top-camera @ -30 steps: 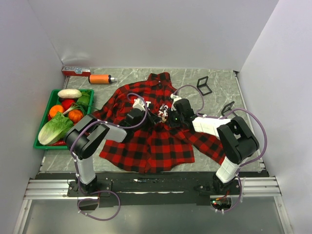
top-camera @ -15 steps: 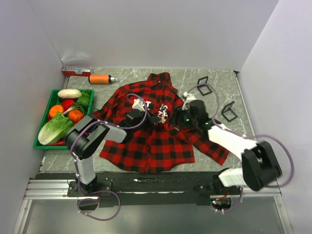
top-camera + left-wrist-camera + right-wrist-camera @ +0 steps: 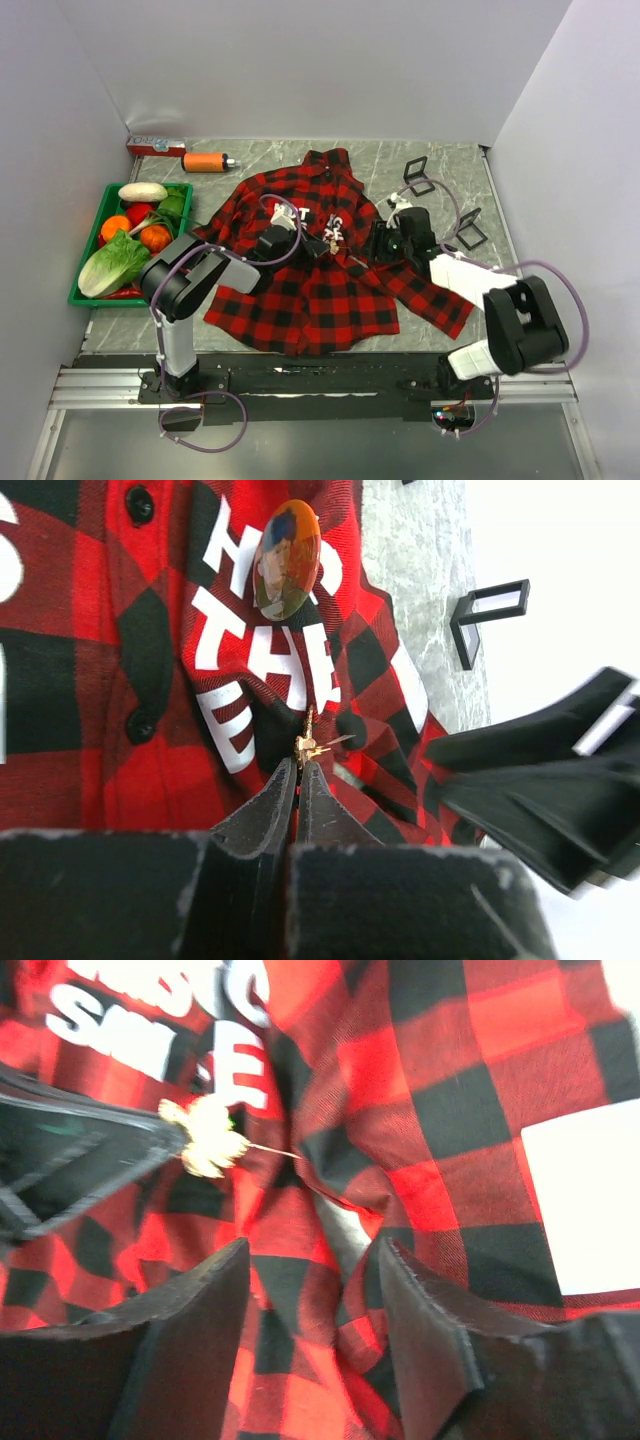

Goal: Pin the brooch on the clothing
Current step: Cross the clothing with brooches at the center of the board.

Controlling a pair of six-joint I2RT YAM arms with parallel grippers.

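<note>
Shirt is spread flat mid-table, collar toward the back wall, sleeves out to both sides

Left gripper is over the chest, jaws pinched together on the brooch, a small gold piece sitting right at the fingertips. A thin pin wire sticks out of it sideways toward the right arm. Brooch is just above the plaid, beside the lower end of the white lettering. Can't tell whether the pin goes through the cloth or only lies against it

Right gripper is off to the right of the brooch, low over a bunched fold of the shirt's right front. Jaws are wide apart with only fabric under them and nothing between. Its fingers are clear of the pin tip, near but not touching

An oval badge with a portrait on it lies on the lettering further up the chest, well apart from the brooch. Black buttons run down the placket next to it

Elsewhere: green crate of vegetables at the left edge, orange bottle lying on its side at the back left, a black frame stand on bare table past the shirt's right side
</note>
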